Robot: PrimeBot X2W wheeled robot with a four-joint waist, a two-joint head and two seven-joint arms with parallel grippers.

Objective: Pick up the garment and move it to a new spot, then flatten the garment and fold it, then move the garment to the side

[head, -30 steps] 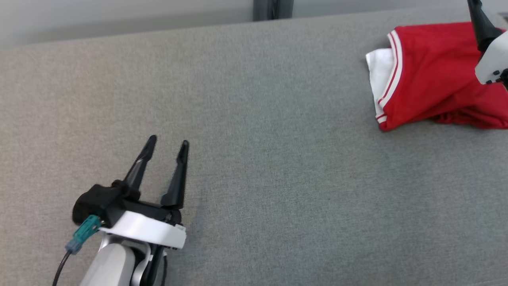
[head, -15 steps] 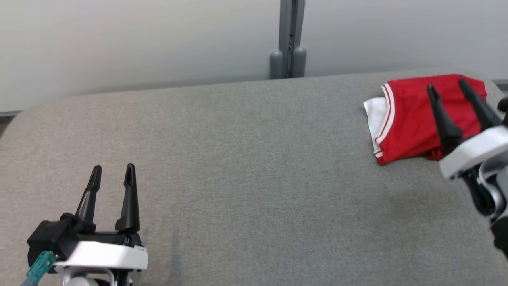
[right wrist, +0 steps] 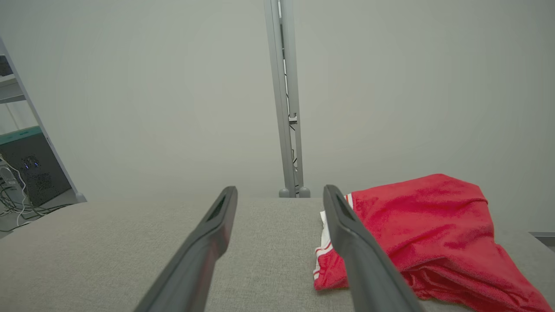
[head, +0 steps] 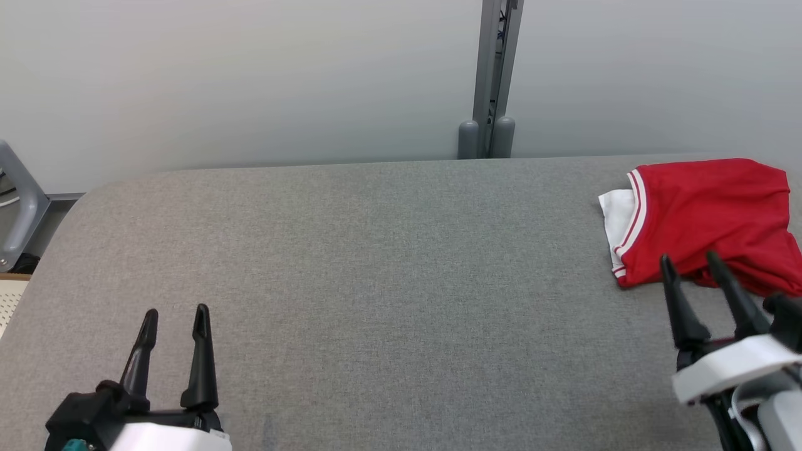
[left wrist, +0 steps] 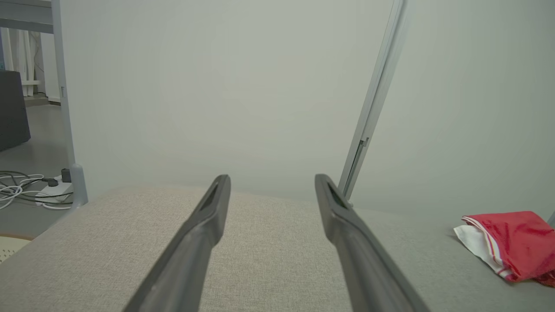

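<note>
The garment point(head: 705, 222) is red with white trim and a white inner layer, folded in a loose bundle at the far right of the grey padded table point(head: 388, 263). It shows too in the left wrist view point(left wrist: 509, 242) and the right wrist view point(right wrist: 420, 234). My right gripper point(head: 689, 262) stands open just in front of the garment's near edge, apart from it, nothing between its fingers. My left gripper point(head: 175, 315) is open at the lower left, far from the garment, and empty.
A pale wall with a grey upright post point(head: 492, 81) runs behind the table. A grey metal frame point(head: 19, 207) stands off the table's left end. Cables point(left wrist: 26, 188) lie on the floor there.
The head camera has tilted up, so more of the wall behind the table came into view. My right gripper has drawn back off the garment toward me. The left gripper pulled back to the lower left.
</note>
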